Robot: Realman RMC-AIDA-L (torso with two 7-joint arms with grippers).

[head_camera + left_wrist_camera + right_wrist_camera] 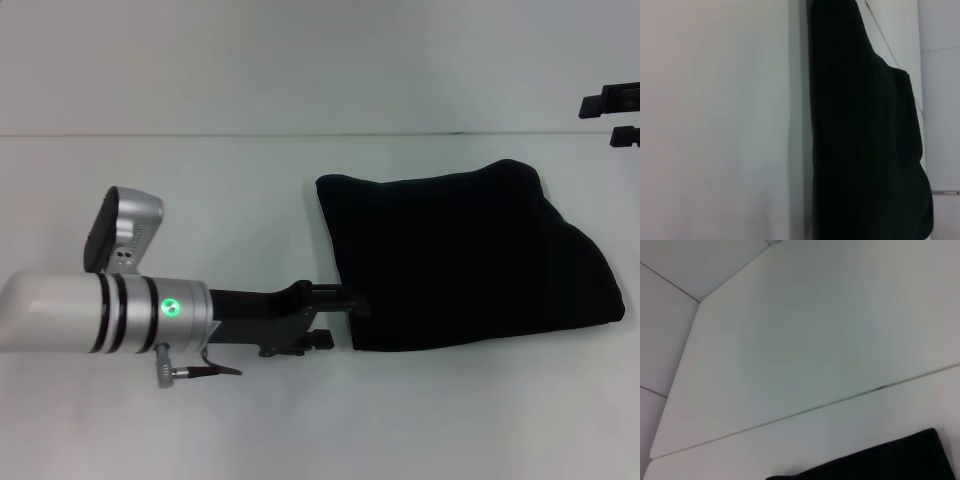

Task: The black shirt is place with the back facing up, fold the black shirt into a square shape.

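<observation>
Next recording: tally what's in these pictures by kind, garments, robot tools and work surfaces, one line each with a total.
Garments: 1, the plain black soft-fabric shirt, partly folded on the table.
Robot tools: 2, the left tool at the shirt's near left edge, and the right tool at the far right edge of the head view.
Work surfaces: 1, the white table.
Total: 4

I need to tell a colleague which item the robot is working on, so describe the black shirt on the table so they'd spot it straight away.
On the white table, look right of centre: the black shirt lies there already folded into a rough, uneven block. The left gripper reaches to its near left corner, while the right gripper sits at the far right edge. It is the only soft, dark fabric there; no lettering shows.
</observation>
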